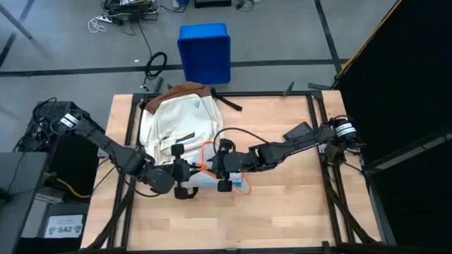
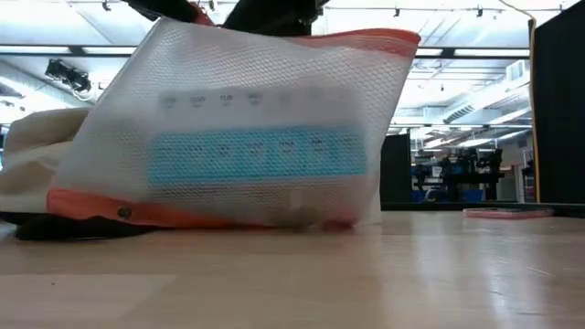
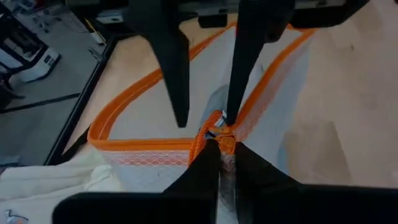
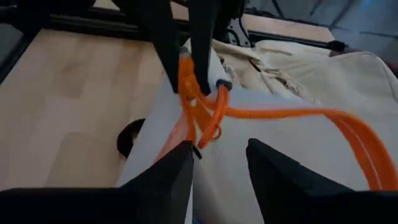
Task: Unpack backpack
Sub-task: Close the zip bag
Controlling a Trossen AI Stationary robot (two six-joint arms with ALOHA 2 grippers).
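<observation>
Grippers meeting over clear mesh zip pouch with orange edging (image 1: 224,175), just beside large cream-white fabric backpack (image 1: 178,121) lying flat. Left gripper (image 3: 219,154) pinched narrow on orange edge at zipper; right gripper (image 4: 219,163) parted, closed on nothing. Best held taut, zipper drawn steadily along. Soft, floppy mesh; smooth pale wooden table (image 1: 296,212).

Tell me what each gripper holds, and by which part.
The left gripper is shut on the mesh pouch at its orange zipper edge. The right gripper is open around that edge, holding nothing.
</observation>
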